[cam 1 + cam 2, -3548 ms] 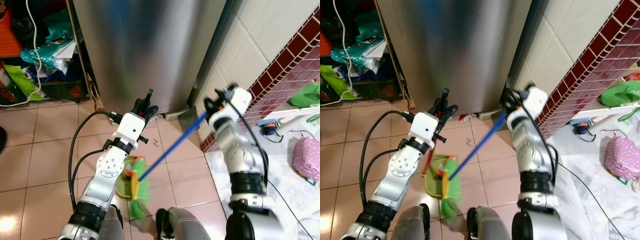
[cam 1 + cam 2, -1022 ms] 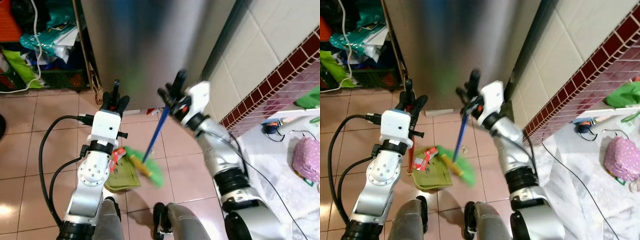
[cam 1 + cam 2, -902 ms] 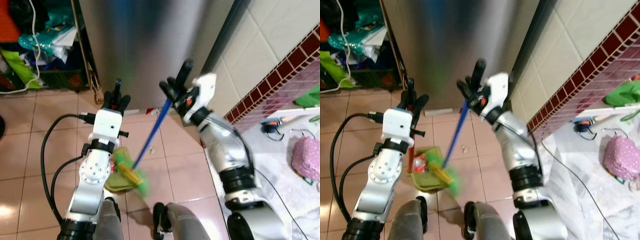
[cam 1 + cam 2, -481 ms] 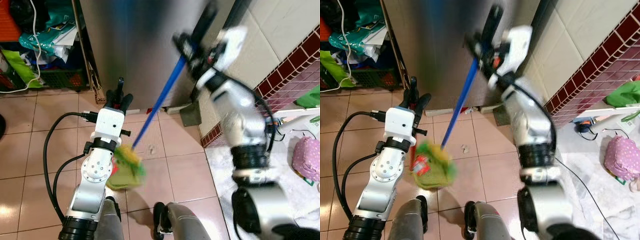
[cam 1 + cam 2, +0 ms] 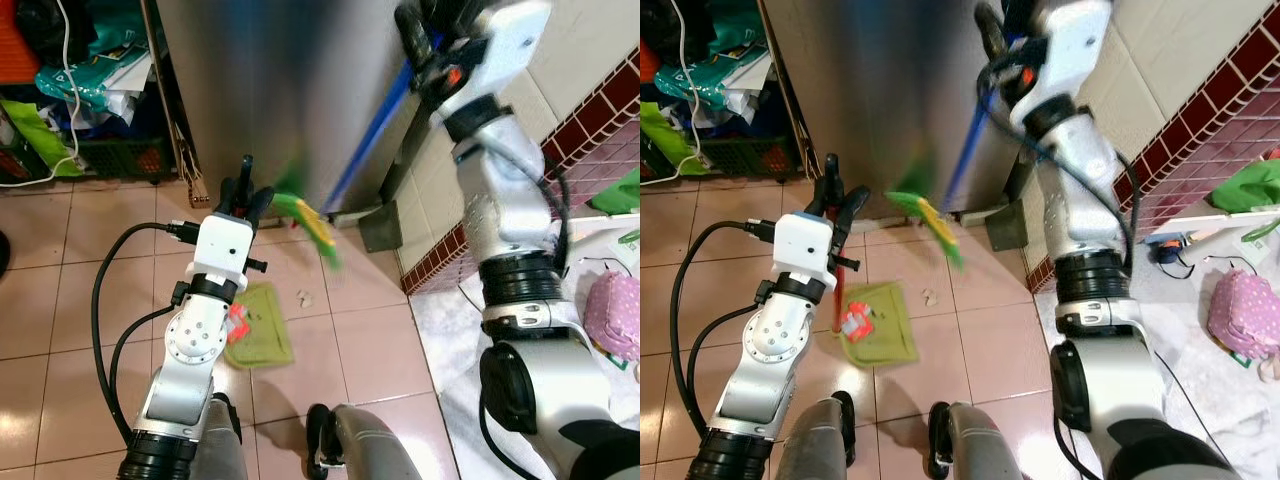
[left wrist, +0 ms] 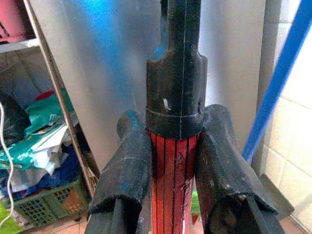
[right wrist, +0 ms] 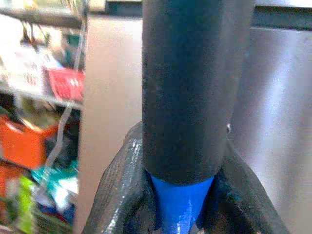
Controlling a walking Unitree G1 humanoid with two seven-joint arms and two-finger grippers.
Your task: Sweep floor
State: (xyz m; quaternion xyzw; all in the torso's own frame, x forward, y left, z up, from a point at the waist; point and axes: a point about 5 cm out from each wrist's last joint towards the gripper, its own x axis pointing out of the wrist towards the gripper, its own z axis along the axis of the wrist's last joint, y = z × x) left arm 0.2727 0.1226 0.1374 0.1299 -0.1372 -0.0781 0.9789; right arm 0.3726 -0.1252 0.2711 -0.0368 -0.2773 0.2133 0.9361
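Pink glazed tiles point(image 5: 60, 300) make up the floor, and a tall stainless-steel fridge point(image 5: 290, 90) is set against the wall ahead. To its left, a shelf point(image 5: 70, 100) is crammed with bags, cloths and a green crate. On the right, a cream-tiled wall point(image 5: 590, 60) is edged with a band of dark red tiles point(image 5: 590, 125), beyond which paler marbled flooring point(image 5: 450, 340) is seen with a pink dotted bundle point(image 5: 612, 318) lying on it.

A broom point(image 5: 365, 140) with a blue handle is held raised by the right gripper point(image 5: 1002, 42), whose fingers are clamped around the black grip at the handle's top, as is confirmed in the right wrist view. The green and yellow brush head point(image 5: 310, 222) is blurred and is held off the floor, in front of the fridge's base.

A green dustpan point(image 5: 258, 338) is rested flat on the tiles, with a red-and-white wrapper point(image 5: 237, 320) lying in it. Its red handle point(image 6: 171, 180) is pinched between the closed fingers of the left gripper point(image 5: 243, 196). A small pale scrap point(image 5: 304, 297) is left on the floor just beside the pan.
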